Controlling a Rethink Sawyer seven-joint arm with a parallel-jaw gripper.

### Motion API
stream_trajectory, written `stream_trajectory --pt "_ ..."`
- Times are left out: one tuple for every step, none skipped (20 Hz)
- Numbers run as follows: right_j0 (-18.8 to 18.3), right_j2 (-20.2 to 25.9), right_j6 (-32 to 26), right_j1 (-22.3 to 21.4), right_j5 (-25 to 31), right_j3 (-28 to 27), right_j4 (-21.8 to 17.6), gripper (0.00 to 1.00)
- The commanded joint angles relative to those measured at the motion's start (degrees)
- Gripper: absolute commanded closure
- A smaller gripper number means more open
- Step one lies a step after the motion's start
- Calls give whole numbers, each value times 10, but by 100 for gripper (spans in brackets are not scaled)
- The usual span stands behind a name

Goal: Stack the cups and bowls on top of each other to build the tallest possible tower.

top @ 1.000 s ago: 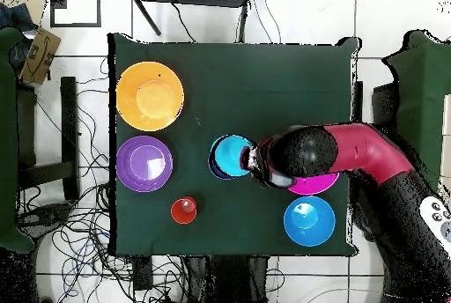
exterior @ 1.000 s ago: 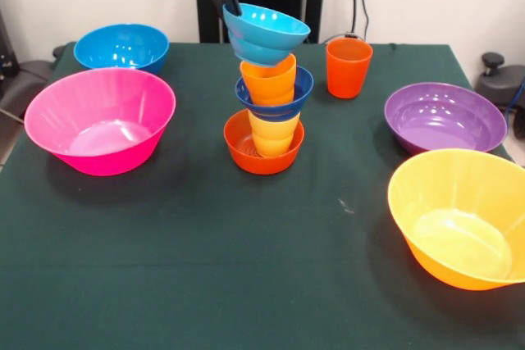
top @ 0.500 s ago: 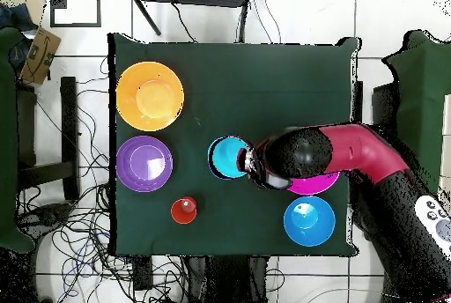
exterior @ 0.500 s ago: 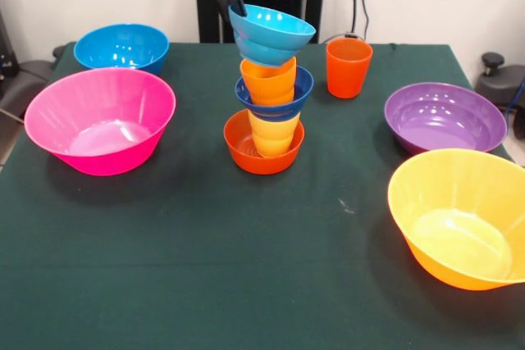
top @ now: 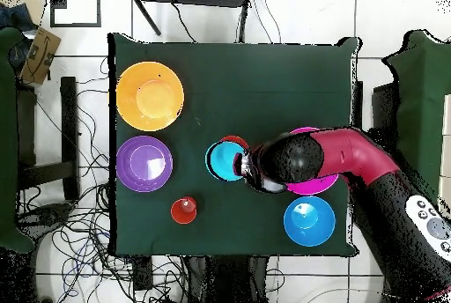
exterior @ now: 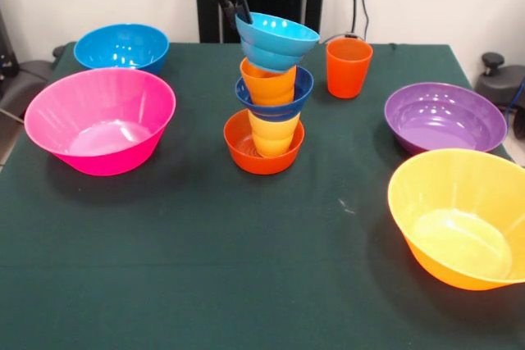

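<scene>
Front view: three plastic cups, seven glossy bowls; black gripper (exterior: 232, 2) pinches the small cyan bowl (exterior: 277, 40) tilted atop the tower (exterior: 271, 112); red-orange cup (exterior: 348, 67) stands behind.

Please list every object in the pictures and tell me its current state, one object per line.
cyan bowl: tilted, held at its rim above the tower
gripper: shut on the cyan bowl's rim
tower: upright, four pieces
red-orange cup: upright, alone
pink bowl: upright, empty
purple bowl: upright, empty
</scene>
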Motion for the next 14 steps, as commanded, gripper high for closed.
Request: stream_trajectory --pt "29 -5 -102 15 -14 24 -43 100" --pt "30 -5 -106 17 -10 24 -42 100" --pt "29 -5 -110 20 -5 23 -41 100" --pt "28 -4 -117 25 4 23 -38 100" --pt "28 -3 -122 27 8 22 -37 100" --pt "28 -2 -126 28 12 22 -37 100" --pt "26 -1 -128 28 14 24 -36 100" --pt "26 0 -130 28 15 25 -36 100" --pt "25 0 -131 29 16 26 -36 100" --pt "24 1 -132 30 17 26 -36 100" --pt "23 1 -132 30 15 28 -37 100" --pt "22 2 -132 30 13 30 -38 100" --pt "22 2 -132 29 12 31 -38 100" --pt "21 1 -131 29 11 32 -39 100"
